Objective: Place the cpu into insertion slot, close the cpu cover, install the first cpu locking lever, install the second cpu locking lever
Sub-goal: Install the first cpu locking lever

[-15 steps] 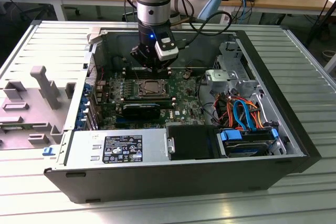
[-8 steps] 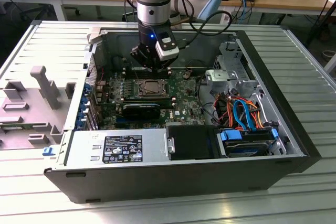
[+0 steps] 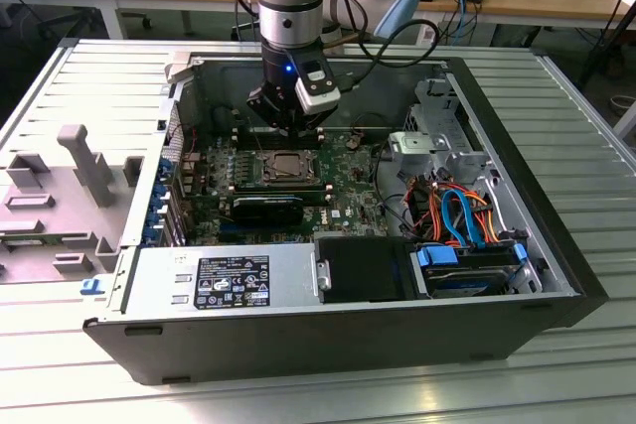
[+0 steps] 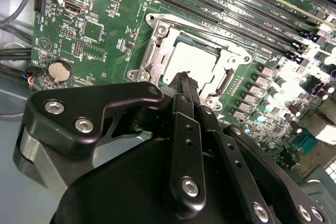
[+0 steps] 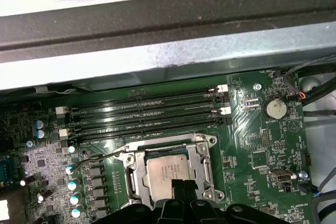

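My jaws are pressed together and pinch nothing, their tip hanging just over one edge of the chip [image 4: 191, 61]. The chip lies flat in the socket [image 4: 148, 62] on the green board [image 4: 100, 30], with the metal cover frame [image 5: 203, 153] folded down around it. A thin wire lever [image 5: 97, 158] juts out beside the socket.

A black open-sided metal computer case [image 3: 298, 350] is laid on a slatted grey metal worktop [image 3: 556, 384]. Inside it a green circuit board [image 5: 252, 150] is mounted flat, and a square metal-rimmed insertion slot [image 5: 206, 167] is set into that board. A flat square silver-grey cpu [image 5: 168, 170] is seated in the slot, with long narrow black memory slots [image 5: 142, 111] ranged just beside it. The black pincer [image 5: 181, 184] is positioned over the cpu's edge.
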`<state>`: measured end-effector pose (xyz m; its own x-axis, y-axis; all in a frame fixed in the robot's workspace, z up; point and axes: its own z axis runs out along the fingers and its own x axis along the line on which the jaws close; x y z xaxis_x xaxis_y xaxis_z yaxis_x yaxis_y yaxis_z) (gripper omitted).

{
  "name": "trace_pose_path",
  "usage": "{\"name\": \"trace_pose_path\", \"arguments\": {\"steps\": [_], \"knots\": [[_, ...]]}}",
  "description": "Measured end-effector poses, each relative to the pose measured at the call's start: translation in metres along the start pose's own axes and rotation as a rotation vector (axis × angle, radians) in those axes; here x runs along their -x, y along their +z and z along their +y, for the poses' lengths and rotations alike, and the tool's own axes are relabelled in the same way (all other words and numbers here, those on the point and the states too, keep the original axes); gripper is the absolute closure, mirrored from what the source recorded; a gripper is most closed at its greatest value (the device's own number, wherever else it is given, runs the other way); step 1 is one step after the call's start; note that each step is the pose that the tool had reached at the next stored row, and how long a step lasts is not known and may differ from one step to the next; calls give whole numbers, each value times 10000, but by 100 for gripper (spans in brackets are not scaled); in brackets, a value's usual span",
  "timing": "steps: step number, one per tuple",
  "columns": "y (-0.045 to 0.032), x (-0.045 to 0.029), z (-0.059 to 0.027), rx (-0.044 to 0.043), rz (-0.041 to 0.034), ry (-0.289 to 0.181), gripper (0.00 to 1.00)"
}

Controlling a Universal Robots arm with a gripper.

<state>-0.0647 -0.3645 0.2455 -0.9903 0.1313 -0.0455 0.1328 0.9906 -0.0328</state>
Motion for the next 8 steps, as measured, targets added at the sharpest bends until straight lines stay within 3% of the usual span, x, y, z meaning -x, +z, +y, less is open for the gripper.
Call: {"name": "trace_pose_path", "arguments": {"steps": [8], "knots": [[0, 0, 0, 9, -7, -228, 89]]}}
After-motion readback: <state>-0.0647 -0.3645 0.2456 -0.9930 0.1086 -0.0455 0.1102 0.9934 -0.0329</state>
